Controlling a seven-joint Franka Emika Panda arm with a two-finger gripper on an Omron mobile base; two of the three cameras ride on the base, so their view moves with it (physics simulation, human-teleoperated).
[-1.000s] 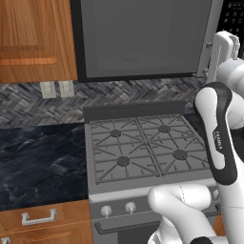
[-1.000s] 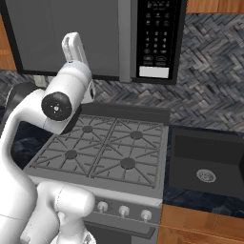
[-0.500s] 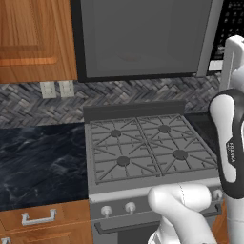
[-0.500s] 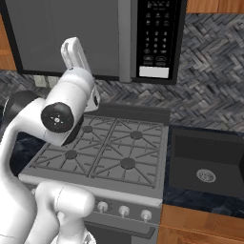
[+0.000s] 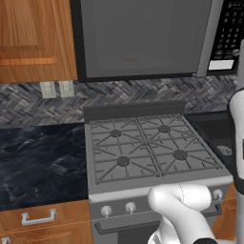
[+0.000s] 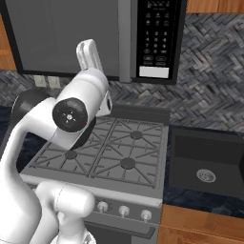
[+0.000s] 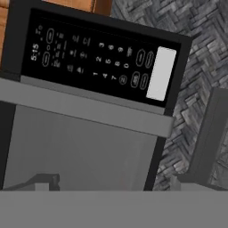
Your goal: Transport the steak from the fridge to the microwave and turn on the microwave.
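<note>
So the microwave hung over the stove with its big grey door shut, and the long bar handle ran down the door's edge right beside the black keypad panel. On the hand view the whole thing looked rolled on its side, keypad across the top with a clock readout and rows of buttons, plus a pale blank rectangle at the end of the panel. The grey bar of the handle sat just under the keypad there, and the door glass took up the lower part.

The fingers were spread wide apart with nothing between them, one dark tip low on the left and the other low on the right, the left one in front of the microwave door and the right one in front of the backsplash. From the right base view the arm reared up over the stove with the hand raised toward the door. I couldn't spot the steak anywhere, so where it lay I can't say.

Around it: wooden cabinet to the left of the microwave, herringbone backsplash behind the burners, dark marble table left of the stove, and a black sink to the right.
</note>
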